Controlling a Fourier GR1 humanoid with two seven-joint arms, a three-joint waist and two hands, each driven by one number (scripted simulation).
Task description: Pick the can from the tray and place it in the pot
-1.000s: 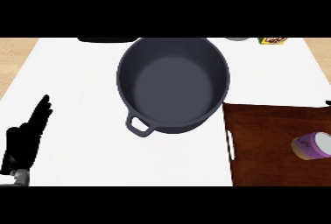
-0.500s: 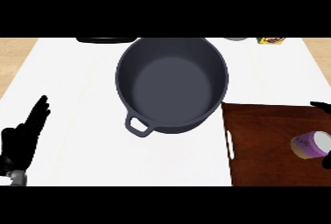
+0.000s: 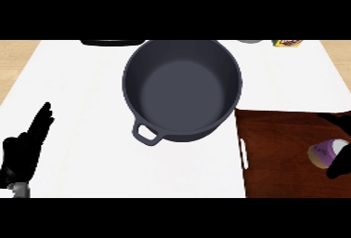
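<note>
1. Can (image 3: 323, 153) lies on the brown tray (image 3: 281, 153), near right, not yet lifted.
2. Right hand (image 3: 341, 155) is at the can; I cannot tell whether its fingers are apart or closed.
3. Left hand (image 3: 24, 148) rests near left, fingers straight.
4. Advice: close round the can's body before lifting.
5. Pot (image 3: 182, 88) on the table (image 3: 75, 93) holds nothing.

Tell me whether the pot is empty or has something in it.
Empty. The pot shows only its bare dark floor; the can sits on the tray.

The right robot hand (image 3: 341, 158) touches the can (image 3: 322, 153) on the tray (image 3: 281, 153), beside the pot (image 3: 182, 88).
</note>
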